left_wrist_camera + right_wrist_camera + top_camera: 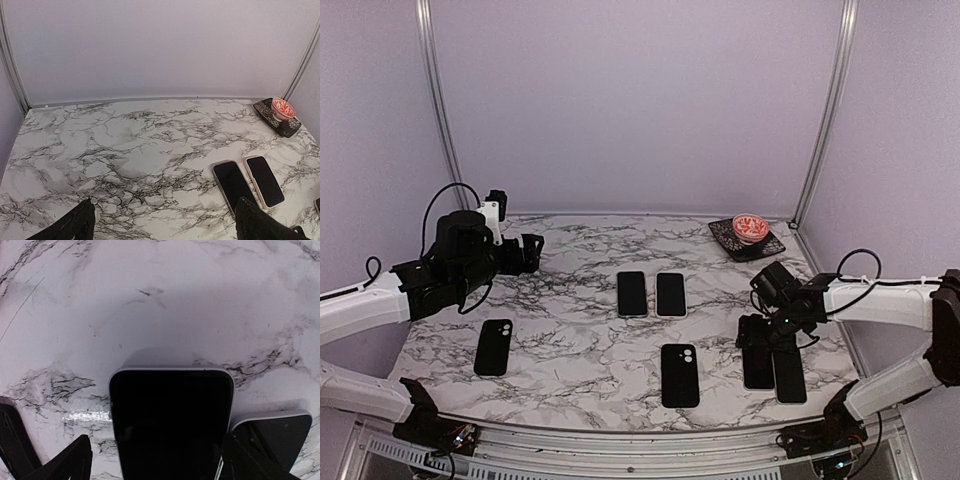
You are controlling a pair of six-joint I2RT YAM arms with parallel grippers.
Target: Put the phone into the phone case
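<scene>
Straddling the glossy black pale-rimmed phone (171, 410) with right gripper (156, 442) spread wide, prob lining up a grab, left gripper (165, 205) gaping idle too.

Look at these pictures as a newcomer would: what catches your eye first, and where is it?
Dark phones lie scattered on the marble table, one pair in the middle and another pair at the right. The right arm's open fingers stand either side of one of that right pair. A red-and-white bowl on a dark plate brightens the far right corner.
</scene>
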